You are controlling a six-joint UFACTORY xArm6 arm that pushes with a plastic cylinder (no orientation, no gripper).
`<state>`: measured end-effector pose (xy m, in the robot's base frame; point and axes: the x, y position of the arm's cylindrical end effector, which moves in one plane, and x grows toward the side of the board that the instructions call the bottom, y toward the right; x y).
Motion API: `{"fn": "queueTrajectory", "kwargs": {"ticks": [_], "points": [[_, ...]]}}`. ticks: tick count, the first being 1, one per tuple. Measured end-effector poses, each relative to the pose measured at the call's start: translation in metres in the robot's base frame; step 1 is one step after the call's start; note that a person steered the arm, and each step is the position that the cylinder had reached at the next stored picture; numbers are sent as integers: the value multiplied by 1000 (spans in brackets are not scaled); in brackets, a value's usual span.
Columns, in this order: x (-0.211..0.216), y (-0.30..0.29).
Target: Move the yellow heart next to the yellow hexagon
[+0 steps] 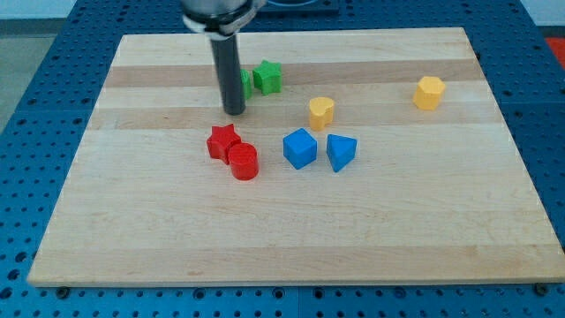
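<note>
The yellow heart (321,110) lies near the middle of the wooden board (291,238). The yellow hexagon (429,93) lies at the view's upper right, well apart from the heart. My tip (234,113) rests on the board to the left of the heart, about a hundred pixels away. It is just above the red star (222,141) and touches no block that I can see.
A green star (267,77) sits right of the rod, and another green block (245,84) is partly hidden behind it. A red cylinder (243,162) touches the red star. A blue cube (300,147) and a blue triangular block (341,151) lie below the heart.
</note>
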<state>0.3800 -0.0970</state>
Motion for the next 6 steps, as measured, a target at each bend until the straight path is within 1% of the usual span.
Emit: {"fn": "queueTrajectory", "kwargs": {"ticks": [1, 3, 4, 5, 6], "points": [[7, 21], [7, 140], [10, 118], [28, 108], [29, 128]]}}
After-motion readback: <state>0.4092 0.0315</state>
